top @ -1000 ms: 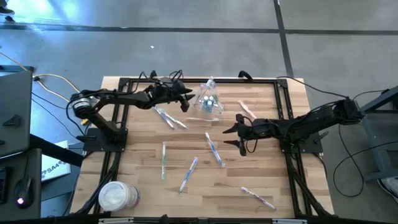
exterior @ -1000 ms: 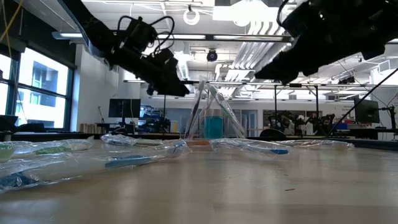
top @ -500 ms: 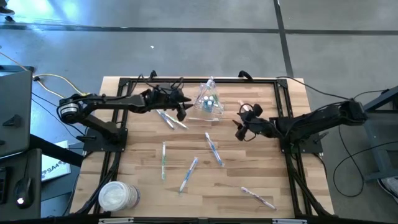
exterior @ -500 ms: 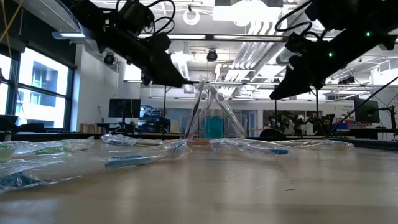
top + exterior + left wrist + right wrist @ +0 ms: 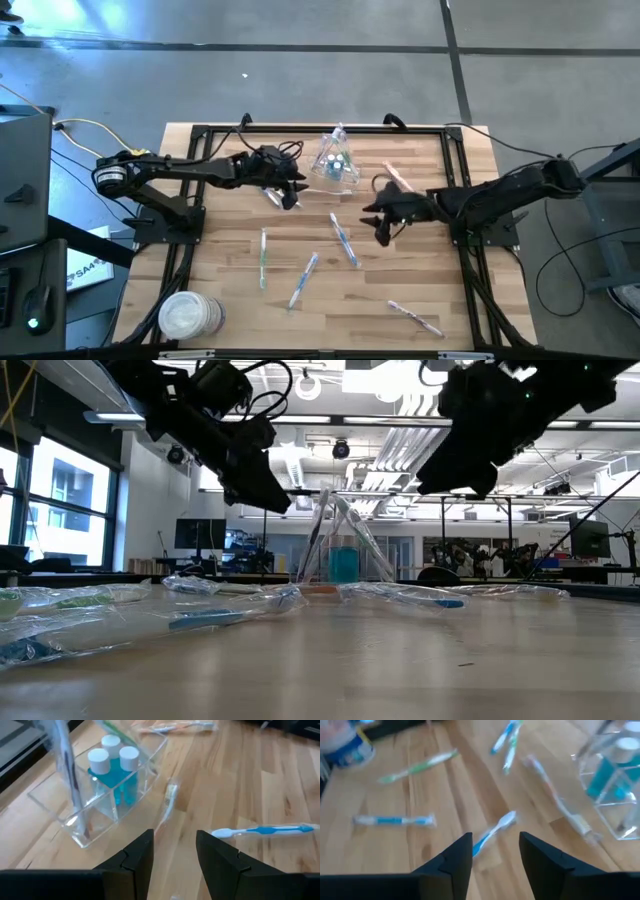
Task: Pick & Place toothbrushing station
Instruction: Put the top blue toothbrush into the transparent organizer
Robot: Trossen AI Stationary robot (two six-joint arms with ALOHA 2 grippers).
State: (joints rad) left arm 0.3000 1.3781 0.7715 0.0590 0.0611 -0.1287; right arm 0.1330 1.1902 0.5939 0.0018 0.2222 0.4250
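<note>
The clear plastic cup [image 5: 335, 162] stands on the wooden table at the far middle. It holds blue tubes with white caps [image 5: 112, 757] and a leaning toothbrush [image 5: 320, 530]. Slim toothbrushes lie flat about the table: a wrapped one [image 5: 167, 805] beside the cup, blue ones [image 5: 343, 238] [image 5: 303, 278], a green one [image 5: 263, 258] and a pink one [image 5: 398, 178]. My left gripper [image 5: 290, 192] hangs open just near-left of the cup, with nothing between its fingers [image 5: 135, 860]. My right gripper [image 5: 378, 220] hangs open right of the middle, over a blue toothbrush [image 5: 492, 835].
A tub with a white lid sits at the near left corner. Another wrapped toothbrush [image 5: 415, 318] lies near the front right. A black frame [image 5: 300, 130] runs along the table's far edge and both sides. Bare wood lies between the two grippers.
My left gripper has drawn back from the cup toward the table's near edge and tipped flatter. My right gripper has rolled about its own axis and kept its height, staying over the same patch of table. No toothbrush has moved.
</note>
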